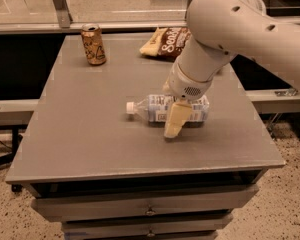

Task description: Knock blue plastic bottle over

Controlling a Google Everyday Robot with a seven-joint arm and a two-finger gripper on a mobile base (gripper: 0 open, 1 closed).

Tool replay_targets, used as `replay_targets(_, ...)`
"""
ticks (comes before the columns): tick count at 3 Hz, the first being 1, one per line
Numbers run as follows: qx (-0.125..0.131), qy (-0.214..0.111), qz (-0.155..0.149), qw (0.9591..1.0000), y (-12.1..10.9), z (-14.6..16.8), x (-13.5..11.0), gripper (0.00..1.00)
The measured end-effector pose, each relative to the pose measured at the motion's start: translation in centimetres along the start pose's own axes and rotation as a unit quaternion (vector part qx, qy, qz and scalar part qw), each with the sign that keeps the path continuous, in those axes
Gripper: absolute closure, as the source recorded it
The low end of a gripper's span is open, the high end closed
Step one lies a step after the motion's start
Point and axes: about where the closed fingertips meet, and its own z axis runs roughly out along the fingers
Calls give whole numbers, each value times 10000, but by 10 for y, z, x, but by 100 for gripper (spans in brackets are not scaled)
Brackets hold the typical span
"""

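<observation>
Blue plastic bottle (151, 107) flat — gripper (174, 120) over it; bag (165, 40) reads "Sea".

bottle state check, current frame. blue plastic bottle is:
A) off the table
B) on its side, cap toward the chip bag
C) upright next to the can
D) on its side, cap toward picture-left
D: the blue plastic bottle lies flat on the table, its white cap at the picture-left end, with the gripper down at its right half; the can stands apart at the back left.
</observation>
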Motion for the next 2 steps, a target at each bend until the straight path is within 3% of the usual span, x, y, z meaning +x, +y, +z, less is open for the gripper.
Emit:
replay_targets(1, 17, -241, 252, 9994, -4, -10, 8, 0)
replay_targets(2, 92, -689, 598, 9958, -10, -35, 23, 0)
